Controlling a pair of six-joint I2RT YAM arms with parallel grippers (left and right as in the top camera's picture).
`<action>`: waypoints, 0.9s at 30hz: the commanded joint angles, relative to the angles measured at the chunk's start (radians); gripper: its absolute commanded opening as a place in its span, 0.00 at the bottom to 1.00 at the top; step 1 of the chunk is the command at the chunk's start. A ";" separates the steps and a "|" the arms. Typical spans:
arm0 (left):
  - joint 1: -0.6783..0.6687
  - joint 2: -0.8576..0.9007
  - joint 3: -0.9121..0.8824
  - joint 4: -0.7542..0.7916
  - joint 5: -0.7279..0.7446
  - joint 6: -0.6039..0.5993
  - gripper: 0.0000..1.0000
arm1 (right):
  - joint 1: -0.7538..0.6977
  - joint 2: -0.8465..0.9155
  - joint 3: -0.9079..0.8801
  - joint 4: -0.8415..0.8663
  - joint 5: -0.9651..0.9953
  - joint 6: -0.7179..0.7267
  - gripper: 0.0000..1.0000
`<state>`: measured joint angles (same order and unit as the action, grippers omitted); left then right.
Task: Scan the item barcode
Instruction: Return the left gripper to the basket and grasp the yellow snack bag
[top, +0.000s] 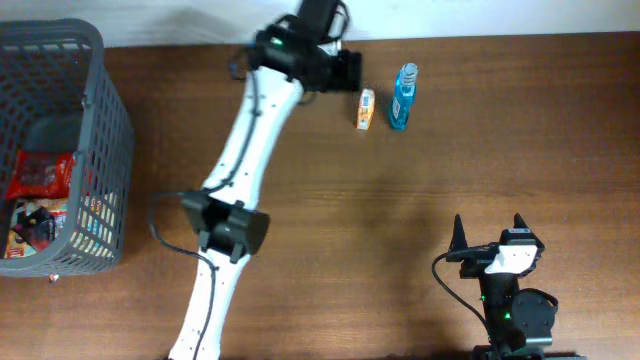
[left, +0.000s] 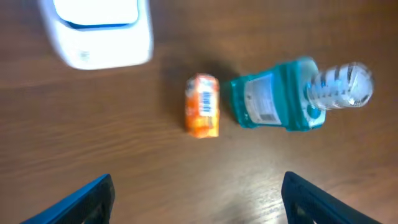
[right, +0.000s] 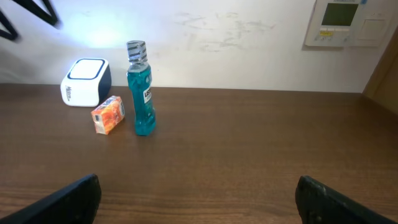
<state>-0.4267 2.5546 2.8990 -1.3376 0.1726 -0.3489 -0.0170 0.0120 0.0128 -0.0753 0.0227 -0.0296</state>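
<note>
Now over the orange box (left: 203, 104) with left gripper (left: 198, 196) spread wide, clasping nothing. Lies on the tabletop (left: 93, 137) barcode up, between white scanner (left: 99, 31) and upright teal mouthwash bottle (left: 273, 99), presumably laid so for reading. Right gripper (right: 199, 193) likewise apart, idle, well away. Bottle label too blurred to read.

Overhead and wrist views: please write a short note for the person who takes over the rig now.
Left gripper: jaws open, empty, above the box.
Right gripper: jaws open, empty, far from the items.
The box lies barcode up, between the scanner and the upright bottle.
Done: box and bottle are set by the scanner. Whether they are scanned, I cannot tell.
Left: packets wait in the basket.
</note>
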 joint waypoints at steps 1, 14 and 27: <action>0.088 -0.102 0.142 -0.082 0.006 0.023 0.84 | -0.005 -0.006 -0.007 -0.004 0.012 0.000 0.98; 0.623 -0.307 0.240 -0.266 -0.233 0.119 0.93 | -0.005 -0.006 -0.007 -0.004 0.012 0.000 0.98; 0.993 -0.303 -0.056 -0.350 -0.219 0.051 0.99 | -0.005 -0.006 -0.007 -0.004 0.012 0.000 0.99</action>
<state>0.5411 2.2498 2.9631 -1.6844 -0.0387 -0.2890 -0.0170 0.0120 0.0128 -0.0753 0.0227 -0.0299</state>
